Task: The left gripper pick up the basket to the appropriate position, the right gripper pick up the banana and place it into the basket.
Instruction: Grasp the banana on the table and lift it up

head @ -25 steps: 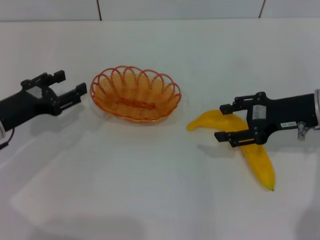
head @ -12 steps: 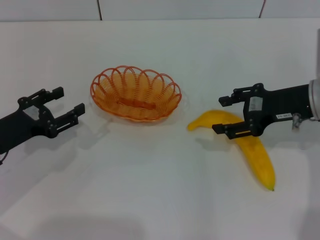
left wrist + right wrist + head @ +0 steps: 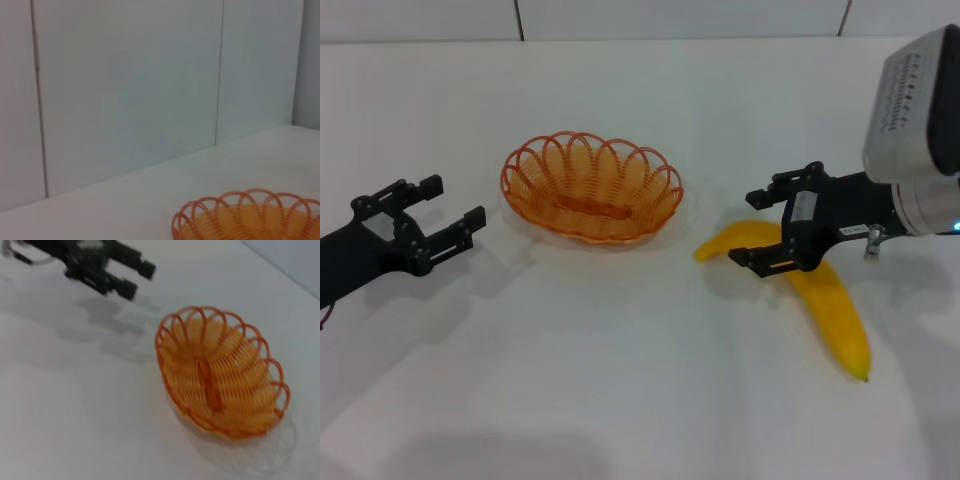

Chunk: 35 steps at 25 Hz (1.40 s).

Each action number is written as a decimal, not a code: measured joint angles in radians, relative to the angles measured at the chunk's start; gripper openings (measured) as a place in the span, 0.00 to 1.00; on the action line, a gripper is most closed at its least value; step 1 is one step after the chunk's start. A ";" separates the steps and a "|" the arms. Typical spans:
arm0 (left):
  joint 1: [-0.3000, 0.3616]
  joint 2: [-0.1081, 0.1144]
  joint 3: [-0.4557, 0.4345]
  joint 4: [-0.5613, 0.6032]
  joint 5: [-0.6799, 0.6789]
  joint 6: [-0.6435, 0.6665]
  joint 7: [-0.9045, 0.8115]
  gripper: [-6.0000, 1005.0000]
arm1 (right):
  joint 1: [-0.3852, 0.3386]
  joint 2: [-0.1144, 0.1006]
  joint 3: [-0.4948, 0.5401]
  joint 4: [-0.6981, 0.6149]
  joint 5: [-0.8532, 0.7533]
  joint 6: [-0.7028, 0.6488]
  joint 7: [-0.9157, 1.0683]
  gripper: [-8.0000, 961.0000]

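The orange wire basket (image 3: 620, 162) sits empty on the white table, left of centre. My left gripper (image 3: 453, 202) is open, a short way to the left of the basket and apart from it. The yellow banana (image 3: 832, 305) lies on the table to the right of the basket. My right gripper (image 3: 747, 226) is open over the banana's upper end, one finger on each side; I cannot tell whether it touches. The basket also shows in the left wrist view (image 3: 250, 220) and the right wrist view (image 3: 240, 365). The right wrist view shows the left gripper (image 3: 131, 279) beyond it.
The white table (image 3: 620, 380) runs to a pale panelled wall (image 3: 125, 90) at the back. The grey body of my right arm (image 3: 920, 100) hangs over the table's right side.
My left gripper has drawn back from the basket's left rim, leftward and toward me. My right gripper has shifted a little left along the banana, and its grey arm body has come into view.
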 joint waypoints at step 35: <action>-0.003 -0.003 -0.005 -0.008 -0.026 -0.002 -0.001 0.74 | 0.165 -0.003 -0.173 0.052 -0.354 -0.006 0.320 0.79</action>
